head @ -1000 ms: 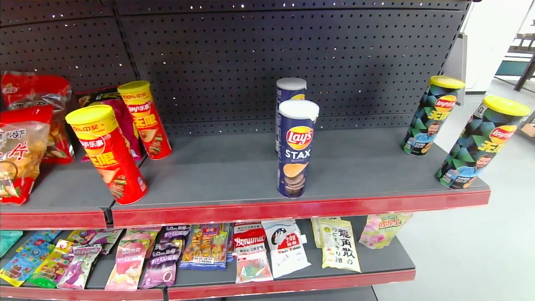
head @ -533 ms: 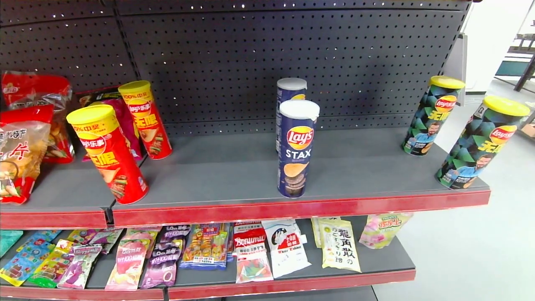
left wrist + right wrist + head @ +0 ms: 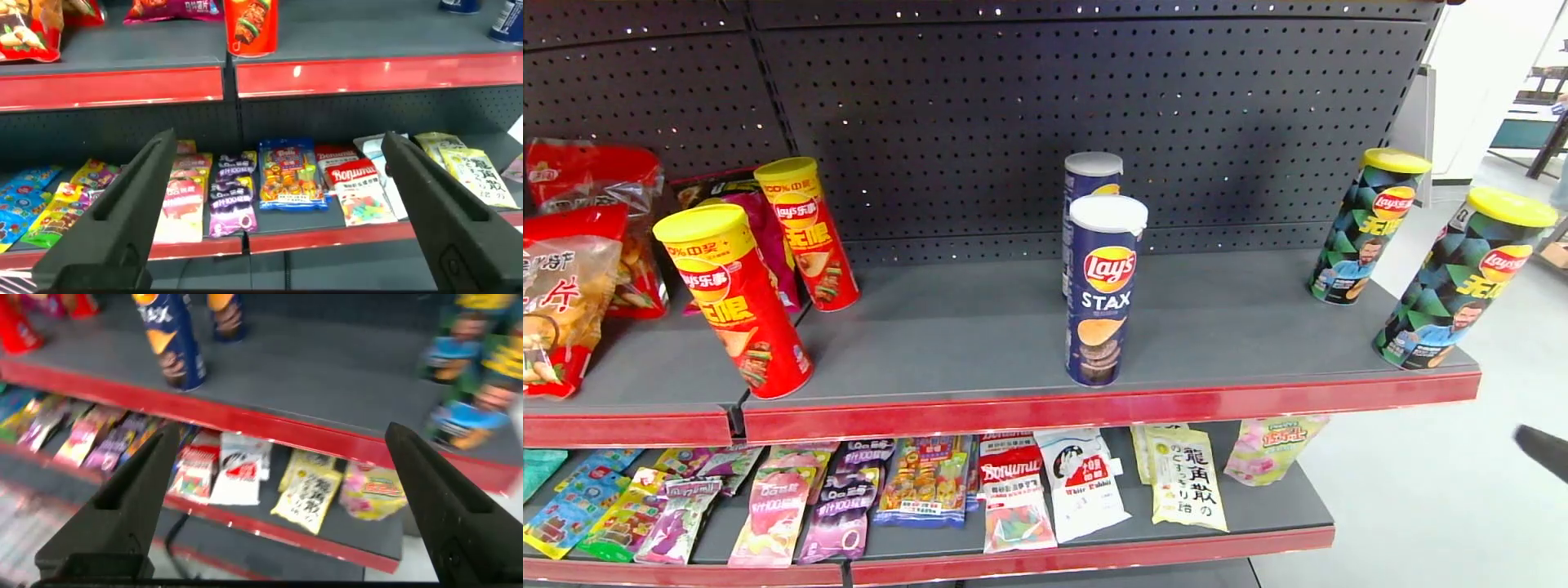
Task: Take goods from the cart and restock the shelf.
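Observation:
The grey upper shelf [image 3: 980, 335] with a red front strip carries upright chip cans. Two red cans [image 3: 731, 302] stand at its left, two blue cans [image 3: 1104, 294] in the middle and two green-patterned cans [image 3: 1462, 278] at the right end. My left gripper [image 3: 278, 143] is open and holds nothing; it sits low in front of the lower shelf [image 3: 270, 237]. My right gripper [image 3: 282, 433] is also open and holds nothing, facing the shelf edge below a blue can [image 3: 176, 343]. One dark finger [image 3: 1539, 449] of it pokes in at the head view's right edge.
Snack bags [image 3: 572, 261] lean at the upper shelf's far left. The lower shelf [image 3: 1258, 510] holds a row of flat candy packets [image 3: 1013, 482]. A perforated dark back panel [image 3: 1013, 106] closes the shelf behind. Open grey floor [image 3: 1445, 506] lies to the right.
A dark finger of the right gripper has come into the head view at the lower right edge. The cans and packets stay where they were.

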You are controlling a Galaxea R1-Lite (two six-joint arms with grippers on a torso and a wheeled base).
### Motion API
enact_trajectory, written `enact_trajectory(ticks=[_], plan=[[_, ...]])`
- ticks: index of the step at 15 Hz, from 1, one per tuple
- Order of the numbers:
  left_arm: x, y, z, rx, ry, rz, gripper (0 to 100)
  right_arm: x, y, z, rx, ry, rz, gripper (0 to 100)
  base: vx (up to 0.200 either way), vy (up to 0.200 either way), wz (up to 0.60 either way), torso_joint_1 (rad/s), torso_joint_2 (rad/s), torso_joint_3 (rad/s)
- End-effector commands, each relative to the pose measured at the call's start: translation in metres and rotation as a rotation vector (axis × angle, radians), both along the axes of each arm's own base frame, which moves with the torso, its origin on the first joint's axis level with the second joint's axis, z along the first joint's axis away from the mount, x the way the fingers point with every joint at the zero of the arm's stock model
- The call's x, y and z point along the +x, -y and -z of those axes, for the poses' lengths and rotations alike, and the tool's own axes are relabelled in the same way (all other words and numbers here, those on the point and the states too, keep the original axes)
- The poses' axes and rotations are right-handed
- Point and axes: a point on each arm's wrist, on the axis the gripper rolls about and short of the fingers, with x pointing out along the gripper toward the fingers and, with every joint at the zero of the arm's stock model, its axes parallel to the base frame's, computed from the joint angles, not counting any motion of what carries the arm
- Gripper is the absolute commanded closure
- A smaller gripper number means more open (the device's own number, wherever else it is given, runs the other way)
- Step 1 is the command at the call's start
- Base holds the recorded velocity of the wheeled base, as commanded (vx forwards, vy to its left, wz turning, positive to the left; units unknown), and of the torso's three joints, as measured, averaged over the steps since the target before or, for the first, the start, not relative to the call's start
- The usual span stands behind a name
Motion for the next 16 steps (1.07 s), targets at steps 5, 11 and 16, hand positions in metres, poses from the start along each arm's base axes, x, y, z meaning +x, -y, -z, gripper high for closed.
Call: enact_trajectory(ticks=[5, 11, 16], plan=[[0.000, 0.000, 0.000, 0.000, -0.001, 0.001, 0, 0.102, -0.056, 0.024, -0.089, -0.242, -0.197, 0, 0.000, 0.000, 0.00, 0.000, 0.00, 0.000], [0.000, 0.000, 0.000, 0.000, -0.001, 0.001, 0, 0.147, -0.074, 0.046, -0.059, -0.377, -0.160, 0, 0.000, 0.000, 0.00, 0.000, 0.00, 0.000], [0.000, 0.000, 0.000, 0.000, -0.001, 0.001, 0, 0.173, -0.084, 0.053, -0.083, -0.403, -0.121, 0, 0.000, 0.000, 0.00, 0.000, 0.00, 0.000]])
